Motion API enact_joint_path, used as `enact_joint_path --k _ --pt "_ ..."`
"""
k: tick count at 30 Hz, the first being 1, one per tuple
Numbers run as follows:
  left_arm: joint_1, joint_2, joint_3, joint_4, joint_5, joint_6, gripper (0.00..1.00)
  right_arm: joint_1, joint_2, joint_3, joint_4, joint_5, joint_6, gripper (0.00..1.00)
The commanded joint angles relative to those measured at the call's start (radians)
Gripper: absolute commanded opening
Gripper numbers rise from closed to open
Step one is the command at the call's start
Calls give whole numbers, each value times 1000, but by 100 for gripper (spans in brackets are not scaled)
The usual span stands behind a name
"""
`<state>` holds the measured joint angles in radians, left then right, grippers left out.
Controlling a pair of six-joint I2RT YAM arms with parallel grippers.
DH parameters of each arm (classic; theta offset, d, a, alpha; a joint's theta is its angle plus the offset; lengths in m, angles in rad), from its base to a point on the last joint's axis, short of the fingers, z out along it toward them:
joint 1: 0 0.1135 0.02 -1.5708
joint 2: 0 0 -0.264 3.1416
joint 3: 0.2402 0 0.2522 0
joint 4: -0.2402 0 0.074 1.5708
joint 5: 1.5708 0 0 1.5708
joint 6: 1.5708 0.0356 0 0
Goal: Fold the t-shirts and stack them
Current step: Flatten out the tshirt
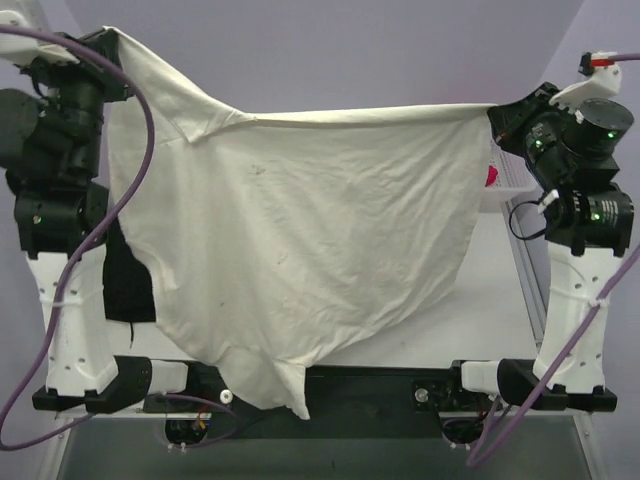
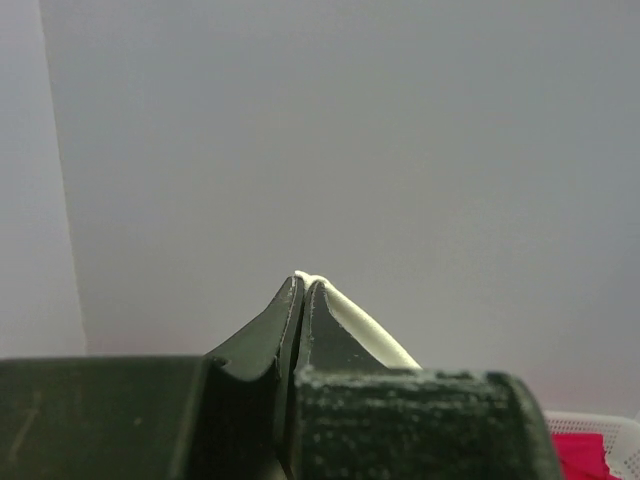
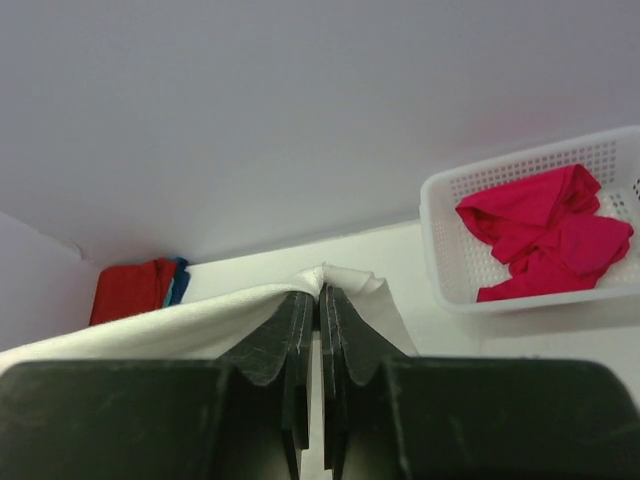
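Observation:
A large cream-white t-shirt (image 1: 300, 230) hangs spread like a curtain between my two raised arms, its lowest corner dangling near the table's front edge. My left gripper (image 1: 113, 42) pinches its upper left corner. In the left wrist view that gripper (image 2: 305, 279) is shut, with a strip of cream cloth (image 2: 365, 330) coming out of the tips. My right gripper (image 1: 493, 113) holds the upper right corner, and in its wrist view the gripper (image 3: 322, 291) is shut on a bunched fold of the cloth (image 3: 200, 320). A red shirt (image 3: 133, 290) with a blue one (image 3: 179, 280) beside it lies at the far left of the table.
A white perforated basket (image 3: 445, 250) at the right holds a crumpled magenta-pink shirt (image 3: 545, 235); a sliver of it (image 1: 490, 178) shows past the cloth's right edge. The hanging cloth hides most of the white table (image 1: 490, 290). Purple cables (image 1: 140, 130) loop by both arms.

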<state>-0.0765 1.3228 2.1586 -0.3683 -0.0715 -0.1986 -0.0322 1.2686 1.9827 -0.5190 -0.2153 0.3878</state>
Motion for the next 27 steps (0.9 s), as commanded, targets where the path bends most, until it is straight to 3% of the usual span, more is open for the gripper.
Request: enact_joint_path --k 1,8,16,22,25,27 --pt "11 76 -39 86 -19 -10 0 -3 75 -44 94 -7 23 0" --pt "12 298 -4 143 21 -88 0 -9 259 20 116 -13 3 0" --pt "44 711 582 21 124 -123 0 -113 497 332 119 -134 40 0" --pt "57 570 439 131 145 -131 0 -221 453 320 189 -243 100 0" --pt "57 443 275 126 141 -99 0 -241 370 173 223 -289 109 0" --pt "55 327 157 129 150 -88 0 -239 283 -35 282 -321 115 0"
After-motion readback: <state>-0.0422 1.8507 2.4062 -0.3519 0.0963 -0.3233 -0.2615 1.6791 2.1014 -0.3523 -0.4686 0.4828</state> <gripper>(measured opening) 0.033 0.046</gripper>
